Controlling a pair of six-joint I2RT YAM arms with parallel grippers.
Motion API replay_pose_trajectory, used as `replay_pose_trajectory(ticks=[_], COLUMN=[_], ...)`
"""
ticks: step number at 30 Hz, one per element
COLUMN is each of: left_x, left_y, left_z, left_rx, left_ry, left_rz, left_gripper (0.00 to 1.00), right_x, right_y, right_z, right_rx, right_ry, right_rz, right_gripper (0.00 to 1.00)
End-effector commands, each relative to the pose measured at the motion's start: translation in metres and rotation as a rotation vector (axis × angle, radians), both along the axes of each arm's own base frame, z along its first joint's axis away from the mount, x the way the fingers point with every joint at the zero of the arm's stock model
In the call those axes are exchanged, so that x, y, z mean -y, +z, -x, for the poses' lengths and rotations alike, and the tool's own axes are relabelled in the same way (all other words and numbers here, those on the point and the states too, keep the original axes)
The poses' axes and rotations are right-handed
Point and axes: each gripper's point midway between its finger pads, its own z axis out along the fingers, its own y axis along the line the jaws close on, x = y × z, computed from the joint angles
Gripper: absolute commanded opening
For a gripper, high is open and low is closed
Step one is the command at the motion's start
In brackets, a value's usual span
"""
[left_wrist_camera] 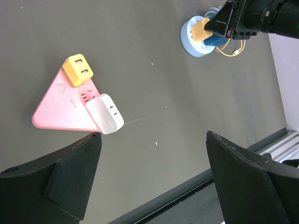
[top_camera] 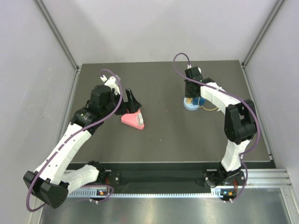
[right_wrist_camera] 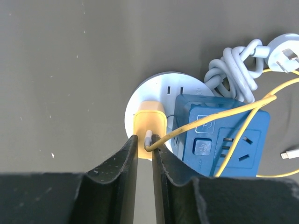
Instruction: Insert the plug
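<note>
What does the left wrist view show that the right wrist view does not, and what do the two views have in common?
Only the left wrist view: a pink triangular socket board with a loose yellow block and a white adapter on it. Only the right wrist view: the white pronged connector and the power button on the blue cube socket. Both: the plug, held by the right gripper at the round pale base, the blue cube socket and the yellow wire.

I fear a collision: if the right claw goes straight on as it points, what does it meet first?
The right claw pinches the plug; pushed on, that would probably press into the yellow-orange block on the round white socket base.
</note>
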Motion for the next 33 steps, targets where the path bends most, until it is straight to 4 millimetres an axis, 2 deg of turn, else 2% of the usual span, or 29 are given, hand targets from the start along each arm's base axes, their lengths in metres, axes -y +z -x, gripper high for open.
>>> replay_pose_trajectory(ticks=[1, 3, 8, 10, 14, 18, 20, 21, 22, 23, 24, 25, 26, 27, 29, 30, 31, 33], left_x=[0.002, 0.002, 0.003, 0.002, 0.001, 0.001, 0.001, 0.001, 0.003, 0.004, 0.005, 0.005, 0.007, 0.007, 0.010, 0.011, 0.012, 0.014], left_y=[0.017, 0.017, 0.017, 0.020, 0.024, 0.035, 0.037, 0.043, 0.046, 0.051, 0.055, 0.057, 0.062, 0.067, 0.078, 0.082, 0.088, 0.099], left_z=[-0.006, -0.006, -0.005, -0.004, -0.005, -0.007, -0.008, -0.008, -0.007, -0.007, -0.006, -0.007, -0.006, -0.007, -0.006, -0.006, -0.003, 0.001], left_rx=[0.061, 0.060, 0.057, 0.064, 0.083, 0.107, 0.111, 0.125, 0.131, 0.146, 0.155, 0.165, 0.181, 0.196, 0.228, 0.242, 0.262, 0.315], left_ry=[0.004, 0.002, 0.002, 0.003, 0.001, -0.004, -0.004, -0.009, -0.021, -0.034, -0.044, -0.048, -0.060, -0.064, -0.078, -0.085, -0.101, -0.119], left_rz=[0.028, 0.028, 0.032, 0.035, 0.025, 0.025, 0.019, 0.023, 0.024, 0.025, 0.029, 0.031, 0.033, 0.039, 0.056, 0.065, 0.079, 0.102], left_gripper=[0.98, 0.97, 0.97, 0.97, 0.98, 0.98, 0.98, 0.98, 0.98, 0.98, 0.98, 0.98, 0.98, 0.98, 0.98, 0.98, 0.98, 0.98], right_x=[-0.002, -0.003, -0.006, -0.005, -0.006, -0.006, -0.007, -0.006, -0.005, -0.007, -0.003, -0.001, -0.002, 0.002, 0.002, 0.003, 0.004, 0.005], right_y=[-0.032, -0.020, 0.031, 0.048, 0.068, 0.076, 0.087, 0.084, 0.101, 0.107, 0.105, 0.122, 0.127, 0.135, 0.146, 0.143, 0.160, 0.174], right_z=[0.019, 0.014, -0.001, 0.001, 0.016, 0.044, 0.062, 0.073, 0.082, 0.090, 0.100, 0.111, 0.119, 0.133, 0.144, 0.152, 0.163, 0.178], right_rx=[-0.129, -0.104, -0.017, 0.001, 0.013, -0.002, 0.013, 0.004, 0.048, 0.059, 0.060, 0.111, 0.124, 0.160, 0.215, 0.219, 0.279, 0.357], right_ry=[0.011, 0.013, 0.017, 0.017, 0.023, 0.043, 0.080, 0.091, 0.111, 0.133, 0.137, 0.155, 0.171, 0.181, 0.204, 0.209, 0.221, 0.238], right_rz=[0.003, -0.007, -0.033, -0.046, -0.088, -0.141, -0.175, -0.177, -0.192, -0.212, -0.210, -0.236, -0.258, -0.277, -0.312, -0.324, -0.356, -0.408], right_gripper=[0.20, 0.29, 0.36, 0.40, 0.56, 0.64, 0.67, 0.71, 0.76, 0.79, 0.83, 0.97, 1.00, 1.00, 1.00, 1.00, 1.00, 1.00])
